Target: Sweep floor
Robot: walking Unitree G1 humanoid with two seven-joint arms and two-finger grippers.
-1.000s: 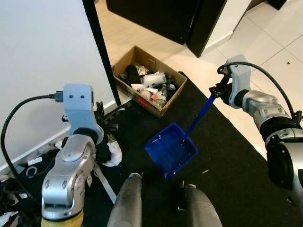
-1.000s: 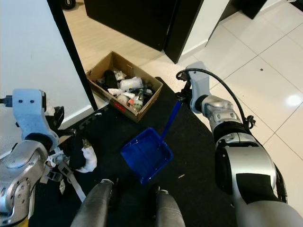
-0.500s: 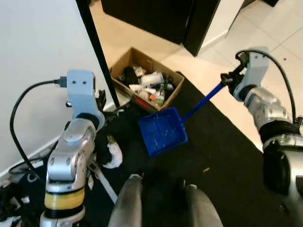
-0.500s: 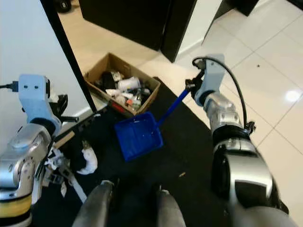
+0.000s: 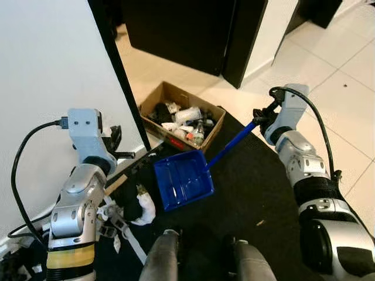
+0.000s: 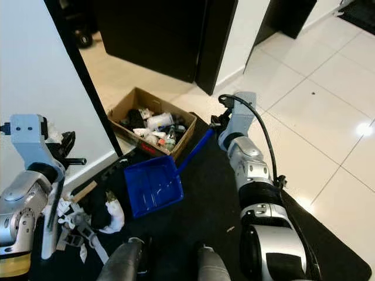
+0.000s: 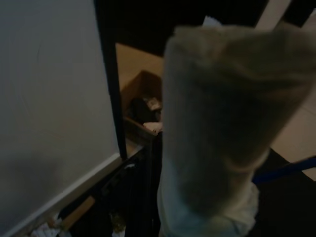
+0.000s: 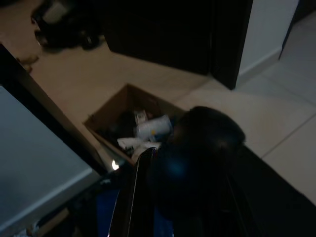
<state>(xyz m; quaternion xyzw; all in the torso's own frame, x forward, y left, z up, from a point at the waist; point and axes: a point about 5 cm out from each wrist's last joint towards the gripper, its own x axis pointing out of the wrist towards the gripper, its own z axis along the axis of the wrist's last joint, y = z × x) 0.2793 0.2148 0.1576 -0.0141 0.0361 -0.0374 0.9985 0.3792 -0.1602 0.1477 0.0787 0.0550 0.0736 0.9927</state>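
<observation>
A blue dustpan (image 5: pixel 183 178) hangs over the black mat (image 5: pixel 258 181), just in front of a cardboard box (image 5: pixel 157 98) filled with rubbish. Its long blue handle (image 5: pixel 231 143) slants up to my right gripper (image 5: pixel 262 115), which is shut on the handle's end. In the right wrist view the dark handle end (image 8: pixel 197 148) sits close before the lens, with the box (image 8: pixel 106 111) beyond. My left gripper (image 5: pixel 117 141) is held up by the white wall, with a short dark rod that sticks out to the right.
A black door frame post (image 5: pixel 120 76) stands between the wall and the box. Dark cabinets (image 5: pixel 187 29) stand behind on a wooden floor. White cloth (image 5: pixel 145 208), straps and a wooden stick (image 5: pixel 117 184) lie at the mat's left edge. White tiles (image 5: pixel 345 111) stretch to the right.
My right gripper has swung the dustpan left and away from my legs, bringing it level close to the box front. The head camera has tilted up, so the picture has shifted.
</observation>
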